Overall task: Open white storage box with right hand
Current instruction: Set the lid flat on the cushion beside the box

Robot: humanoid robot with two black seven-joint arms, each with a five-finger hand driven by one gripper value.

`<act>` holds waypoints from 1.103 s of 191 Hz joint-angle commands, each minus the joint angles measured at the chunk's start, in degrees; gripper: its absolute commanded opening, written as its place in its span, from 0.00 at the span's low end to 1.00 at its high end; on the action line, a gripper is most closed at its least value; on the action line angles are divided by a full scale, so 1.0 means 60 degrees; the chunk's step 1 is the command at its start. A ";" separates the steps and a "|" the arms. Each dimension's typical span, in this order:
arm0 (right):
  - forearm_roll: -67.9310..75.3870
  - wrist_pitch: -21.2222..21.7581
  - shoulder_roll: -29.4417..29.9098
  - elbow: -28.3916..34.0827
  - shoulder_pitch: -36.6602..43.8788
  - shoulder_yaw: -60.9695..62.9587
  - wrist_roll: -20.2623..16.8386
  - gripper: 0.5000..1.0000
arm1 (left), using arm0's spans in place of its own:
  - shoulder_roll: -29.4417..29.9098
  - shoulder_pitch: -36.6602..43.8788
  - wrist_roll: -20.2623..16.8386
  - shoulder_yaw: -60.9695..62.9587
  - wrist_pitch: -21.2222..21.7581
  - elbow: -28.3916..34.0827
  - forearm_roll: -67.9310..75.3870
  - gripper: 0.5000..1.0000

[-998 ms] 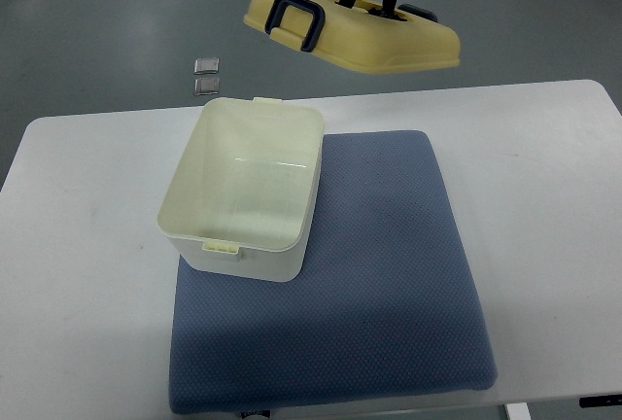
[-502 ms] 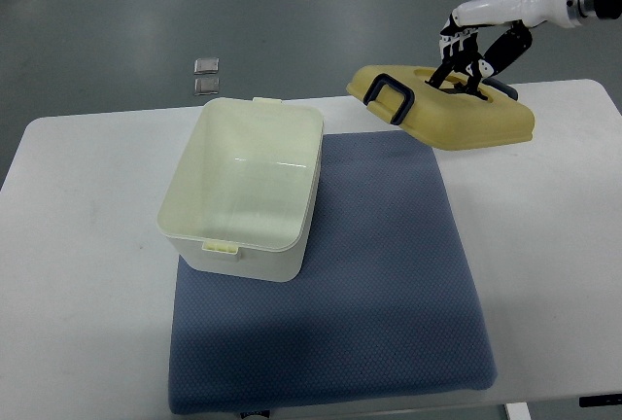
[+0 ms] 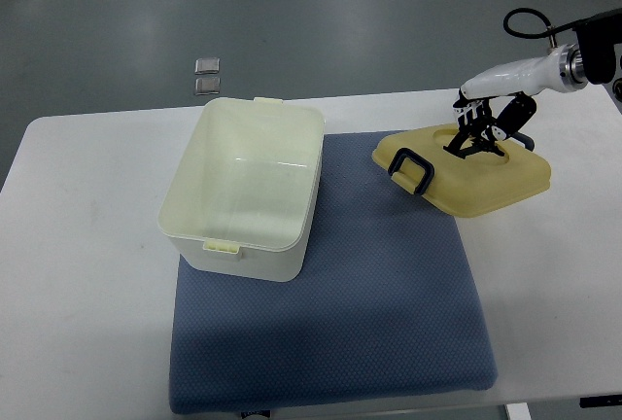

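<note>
While the right robot hand [image 3: 479, 131] gripped the yellow lid [image 3: 465, 168] from above, the lid lay at three o'clock of the open white storage box [image 3: 247, 190], partly over the blue mat [image 3: 369, 284]. Box and mat rested on the white bench [image 3: 87, 303].

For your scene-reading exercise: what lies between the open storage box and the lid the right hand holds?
In the top view, only a bare strip of blue mat separates the storage box from the lid, gripped by the right hand.
</note>
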 commanded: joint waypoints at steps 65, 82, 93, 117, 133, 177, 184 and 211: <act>-0.0023 -0.0190 0.0918 0.0170 0.0058 0.0020 -0.0200 0.00 | 0.0000 0.0004 -0.0005 -0.0013 -0.0001 -0.0044 -0.0003 1.00; -0.0038 -0.0453 0.1064 0.0214 0.0000 0.0005 -0.0156 0.00 | 0.0000 -0.0011 -0.0005 0.0002 -0.0001 -0.0044 -0.0003 1.00; -0.0053 -0.0644 0.1182 0.0346 -0.0001 -0.0010 -0.0141 0.00 | 0.0000 0.0004 -0.0005 0.0002 -0.0001 -0.0059 -0.0003 1.00; -0.0272 -0.0951 0.1372 0.0668 -0.0001 -0.0010 -0.0127 0.00 | 0.0000 -0.0011 -0.0005 0.0002 -0.0001 -0.0059 -0.0003 1.00; -0.0433 -0.1186 0.1533 0.0712 -0.0015 0.0005 -0.0112 0.00 | 0.0000 -0.0011 -0.0005 0.0002 -0.0001 -0.0059 -0.0003 1.00; -0.0888 -0.1523 0.1680 0.0726 -0.0469 0.0005 0.0078 0.00 | 0.0000 -0.0011 0.0010 0.0002 -0.0001 -0.0059 -0.0003 1.00; -0.1048 -0.1655 0.1680 0.0712 -0.0601 0.0005 0.0137 0.00 | 0.0000 -0.0011 -0.0005 0.0002 -0.0001 -0.0059 -0.0003 1.00; -0.1371 -0.1948 0.1636 0.0712 -0.1011 -0.0010 0.0225 0.00 | 0.0000 -0.0011 0.0010 0.0002 -0.0001 -0.0059 -0.0003 1.00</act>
